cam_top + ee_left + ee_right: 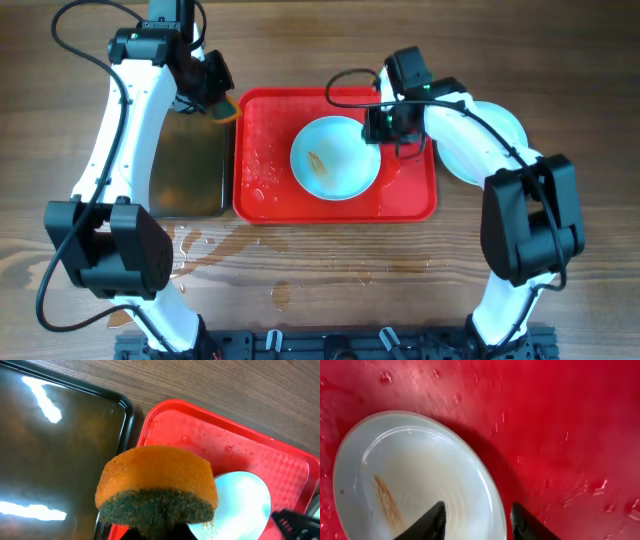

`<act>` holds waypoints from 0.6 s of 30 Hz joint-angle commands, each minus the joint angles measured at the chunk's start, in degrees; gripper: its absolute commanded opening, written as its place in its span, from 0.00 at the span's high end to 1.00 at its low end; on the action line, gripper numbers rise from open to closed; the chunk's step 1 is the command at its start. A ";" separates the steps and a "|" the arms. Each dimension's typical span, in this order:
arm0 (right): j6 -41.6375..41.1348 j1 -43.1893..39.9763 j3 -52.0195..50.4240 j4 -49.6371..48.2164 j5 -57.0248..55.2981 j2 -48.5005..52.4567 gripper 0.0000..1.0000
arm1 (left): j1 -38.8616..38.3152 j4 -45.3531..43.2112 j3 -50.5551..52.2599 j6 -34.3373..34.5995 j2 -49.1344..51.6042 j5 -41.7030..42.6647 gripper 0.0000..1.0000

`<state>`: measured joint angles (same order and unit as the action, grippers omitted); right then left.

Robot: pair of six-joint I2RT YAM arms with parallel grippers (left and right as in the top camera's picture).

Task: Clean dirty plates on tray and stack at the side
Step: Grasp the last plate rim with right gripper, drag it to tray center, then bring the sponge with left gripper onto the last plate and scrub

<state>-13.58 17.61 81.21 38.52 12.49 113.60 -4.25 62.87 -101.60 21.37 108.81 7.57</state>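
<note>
One pale plate (335,158) with an orange-brown streak lies in the middle of the wet red tray (262,130). My right gripper (383,125) is open and straddles the plate's right rim. In the right wrist view, one finger of the right gripper (477,520) is over the plate (410,480) and the other over the tray (560,420). My left gripper (215,95) is shut on an orange sponge (157,480) with a dark green scouring face, held above the tray's left edge (200,435). The plate (240,505) also shows in the left wrist view.
A black tray (185,170) lies against the red tray's left side and also shows in the left wrist view (55,450). Pale plates (505,125) lie on the table right of the red tray, partly under my right arm. Water puddles (200,245) lie in front.
</note>
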 commanded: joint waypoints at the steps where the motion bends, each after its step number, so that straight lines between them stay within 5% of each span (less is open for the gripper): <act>1: 8.94 -0.22 1.05 -3.50 -3.30 0.68 0.65 | -0.15 -0.26 0.15 0.55 0.50 0.90 0.96; 7: 8.92 -0.20 1.07 -1.03 1.84 5.11 0.66 | -0.15 -0.31 0.15 0.55 0.50 0.90 0.96; 9: 5.46 -0.17 1.03 -0.94 3.04 5.35 0.70 | -0.15 -0.33 0.15 0.55 0.50 0.90 0.96; 13: -3.69 0.96 -0.31 -0.50 4.31 6.95 0.93 | -0.15 -0.33 0.15 0.55 0.50 0.90 0.96; 18: -17.77 1.36 -0.35 3.15 3.76 8.35 0.96 | -0.15 -0.35 0.15 0.55 0.50 0.90 0.96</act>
<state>-22.11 18.68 81.58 39.57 16.47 119.39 -4.25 62.87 -101.60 21.37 108.81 7.57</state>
